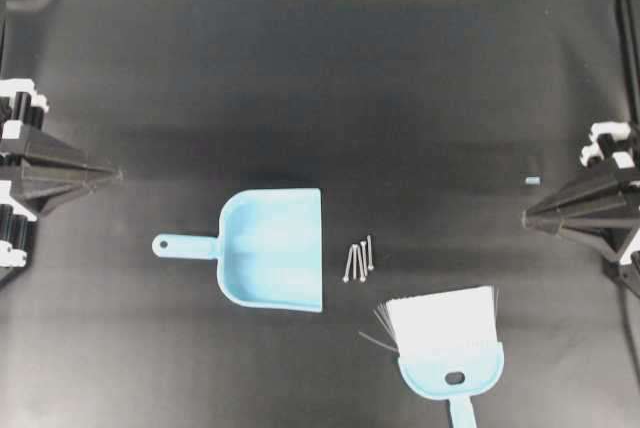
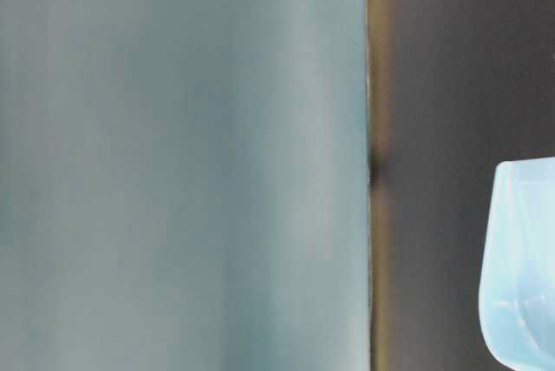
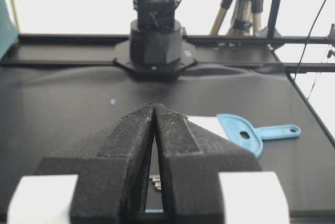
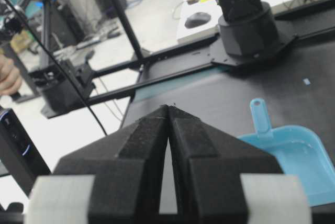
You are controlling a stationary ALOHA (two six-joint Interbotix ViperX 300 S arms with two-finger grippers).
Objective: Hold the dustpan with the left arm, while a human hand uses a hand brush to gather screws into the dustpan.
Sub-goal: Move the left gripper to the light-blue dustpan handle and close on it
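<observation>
Closest to the lens, the left gripper (image 3: 155,110) has its black fingers pressed together on nothing, and the right gripper (image 4: 169,110) is likewise closed and empty. Ahead of the left gripper and off to one side, the dustpan (image 1: 275,248) lies flat on the black table (image 1: 320,88), untouched. Beyond its open edge lie the screws (image 1: 359,259), then the hand brush (image 1: 446,340) just past them.

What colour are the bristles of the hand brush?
White; the hand brush shows them best in the overhead view.
</observation>
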